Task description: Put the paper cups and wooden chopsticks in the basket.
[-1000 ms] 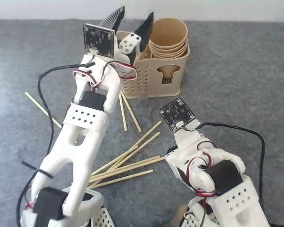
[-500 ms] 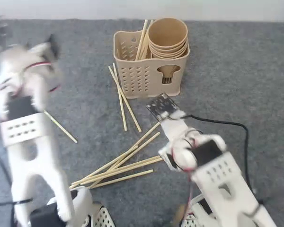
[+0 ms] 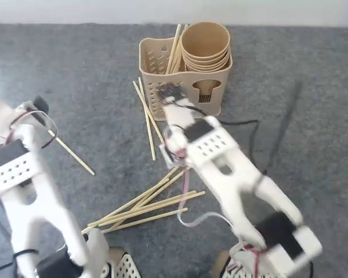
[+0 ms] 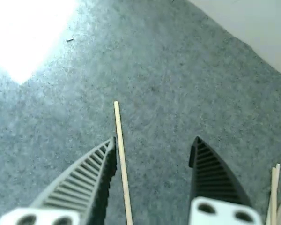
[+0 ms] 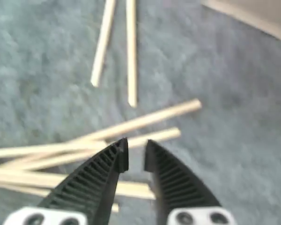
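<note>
The beige basket (image 3: pixel 220 81) stands at the back with a stack of paper cups (image 3: pixel 206 43) and a few chopsticks (image 3: pixel 175 46) upright in it. Several wooden chopsticks (image 3: pixel 145 205) lie in a loose pile on the grey carpet, and two more (image 3: pixel 148 116) lie by the basket's front. A lone chopstick (image 3: pixel 72 153) lies at the left. My left gripper (image 4: pixel 155 138) is open above that lone chopstick (image 4: pixel 122 164), which runs close to one finger. My right gripper (image 5: pixel 136 142) hovers over the pile (image 5: pixel 131 124), open by a narrow gap with nothing between its fingers.
The left arm (image 3: pixel 17 168) stands at the left edge. The right arm (image 3: pixel 214 156) stretches across the middle toward the basket, its cable (image 3: pixel 188 217) trailing over the pile. Bare carpet lies to the right of the basket and arm.
The left arm swung from the basket out to the left, leaving chopsticks upright in the basket. The right arm stretched forward over the pile toward the basket.
</note>
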`<state>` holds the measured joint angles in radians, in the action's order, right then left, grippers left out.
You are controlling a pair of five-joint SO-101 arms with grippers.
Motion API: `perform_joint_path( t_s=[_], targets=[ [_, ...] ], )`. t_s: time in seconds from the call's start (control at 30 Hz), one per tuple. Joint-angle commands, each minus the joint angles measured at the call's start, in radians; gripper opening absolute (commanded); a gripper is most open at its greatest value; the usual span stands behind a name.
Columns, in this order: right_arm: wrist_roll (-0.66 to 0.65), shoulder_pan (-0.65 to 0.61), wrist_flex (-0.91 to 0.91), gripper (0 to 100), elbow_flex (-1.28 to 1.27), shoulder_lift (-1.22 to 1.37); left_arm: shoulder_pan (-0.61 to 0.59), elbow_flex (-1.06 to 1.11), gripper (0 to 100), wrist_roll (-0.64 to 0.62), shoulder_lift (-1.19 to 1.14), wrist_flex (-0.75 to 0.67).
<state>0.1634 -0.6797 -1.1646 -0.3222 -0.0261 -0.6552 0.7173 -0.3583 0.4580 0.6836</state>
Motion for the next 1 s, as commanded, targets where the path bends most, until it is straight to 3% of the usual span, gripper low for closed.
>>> perform_joint_path(
  t_s=[0.0, 0.43, 0.6, 0.73, 0.97],
  targets=[
    [0.021, -0.041, 0.016, 11.4, 0.206, 0.157, -0.006, -0.008, 24, -0.025, -0.063, -0.068],
    [0.052, -0.035, 0.01, 11.7, 0.681, 0.587, -0.008, -0.289, 24, -0.025, -0.578, -0.106],
    [0.06, -0.035, -0.015, 11.7, 0.767, 0.674, -0.032, -0.352, 24, -0.023, -0.683, -0.107],
    [0.161, -0.041, 0.005, 11.7, 0.79, 0.745, -0.068, -0.386, 24, -0.023, -0.732, -0.107],
    [0.167, -0.025, 0.013, 11.2, 0.799, 0.776, -0.101, -0.409, 24, -0.02, -0.779, -0.107]
  ],
)
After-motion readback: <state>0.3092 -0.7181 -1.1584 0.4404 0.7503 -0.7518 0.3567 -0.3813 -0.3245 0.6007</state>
